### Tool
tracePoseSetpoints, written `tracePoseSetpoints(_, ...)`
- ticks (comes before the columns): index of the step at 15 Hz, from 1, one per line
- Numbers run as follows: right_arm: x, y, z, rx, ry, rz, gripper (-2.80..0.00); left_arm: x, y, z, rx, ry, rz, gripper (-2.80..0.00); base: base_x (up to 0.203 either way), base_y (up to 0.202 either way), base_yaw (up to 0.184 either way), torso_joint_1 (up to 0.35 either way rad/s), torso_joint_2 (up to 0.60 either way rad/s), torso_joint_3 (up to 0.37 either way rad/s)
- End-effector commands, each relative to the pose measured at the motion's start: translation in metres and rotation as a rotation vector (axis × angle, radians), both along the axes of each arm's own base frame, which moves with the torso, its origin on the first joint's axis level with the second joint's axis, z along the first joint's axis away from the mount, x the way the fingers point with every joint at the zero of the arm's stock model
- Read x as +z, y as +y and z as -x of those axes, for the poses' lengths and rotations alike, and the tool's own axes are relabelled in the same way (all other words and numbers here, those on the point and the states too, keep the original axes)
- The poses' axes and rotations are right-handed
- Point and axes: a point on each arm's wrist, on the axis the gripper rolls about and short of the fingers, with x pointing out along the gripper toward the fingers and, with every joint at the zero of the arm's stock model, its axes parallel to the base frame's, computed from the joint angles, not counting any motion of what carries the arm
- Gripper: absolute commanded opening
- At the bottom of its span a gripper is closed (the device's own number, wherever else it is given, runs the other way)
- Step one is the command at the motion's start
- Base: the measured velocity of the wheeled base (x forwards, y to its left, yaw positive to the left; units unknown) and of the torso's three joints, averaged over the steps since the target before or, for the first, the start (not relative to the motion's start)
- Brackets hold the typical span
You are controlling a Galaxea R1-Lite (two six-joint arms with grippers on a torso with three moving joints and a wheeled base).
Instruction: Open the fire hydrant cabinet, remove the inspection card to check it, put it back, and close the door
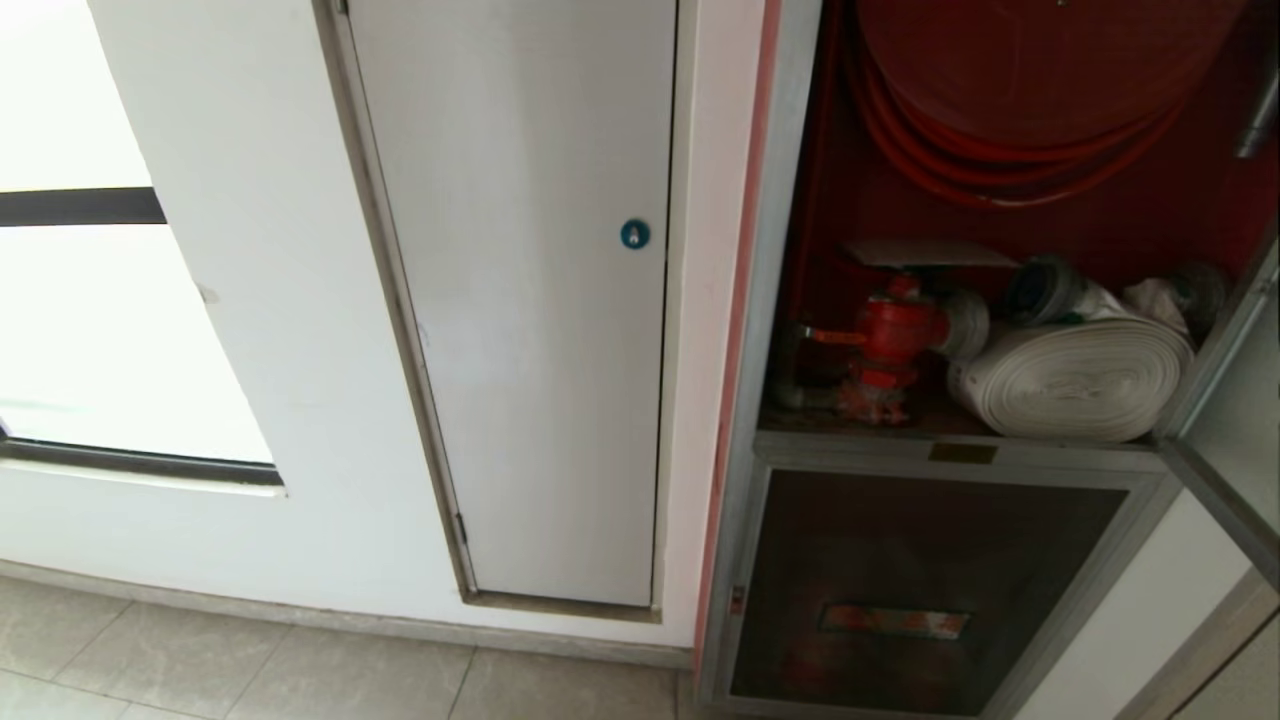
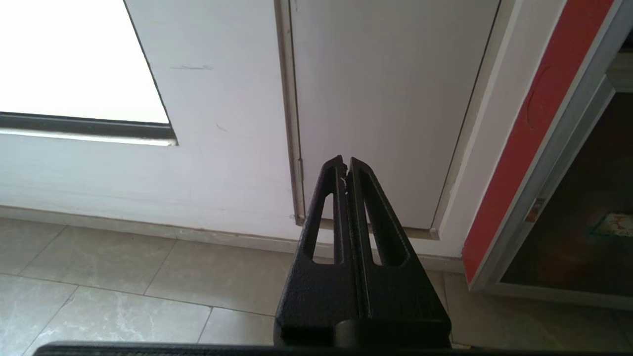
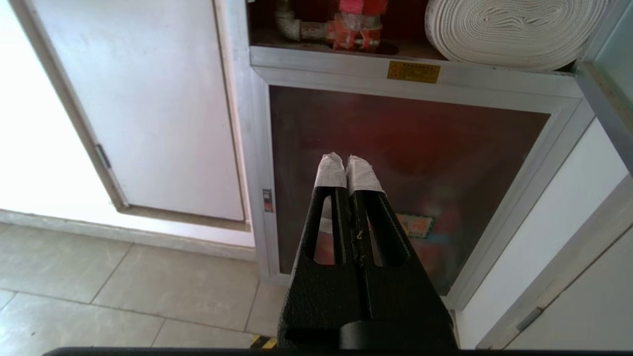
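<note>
The fire hydrant cabinet stands open at the right of the head view, red-lined inside. Its door is swung out along the right edge, silver frame toward me. Inside hang a red hose coil and a red hydrant valve. A flat white card, apparently the inspection card, lies on top of the valve. Neither arm shows in the head view. My left gripper is shut and empty, low before the white wall. My right gripper, with taped tips, is shut and empty in front of the cabinet's lower panel.
A rolled white hose fills the shelf beside the valve. Below it is a smaller dark panel with an orange label. Left of the cabinet are a plain white door with a blue lock, a bright window and floor tiles.
</note>
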Motion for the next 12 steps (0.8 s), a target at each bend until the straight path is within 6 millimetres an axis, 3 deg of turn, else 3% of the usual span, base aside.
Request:
tracePoseSetpoints(1,0.0000,0.0000,0.0001,0.000,-0.002,0.001,-2.80,-0.0017,0.0000,-0.0004,0.001,0.005,0.000,-2.80,0.204,0.000,0.000,0.007,0.00,0.002)
tracePoseSetpoints(12,0.0000,0.0000,0.0001,0.000,-0.002,0.000,-2.80,-0.0012,0.0000,-0.0004,0.000,0.005,-0.002,-2.80,0.196,0.000,0.000,0.004,0.00,0.002)
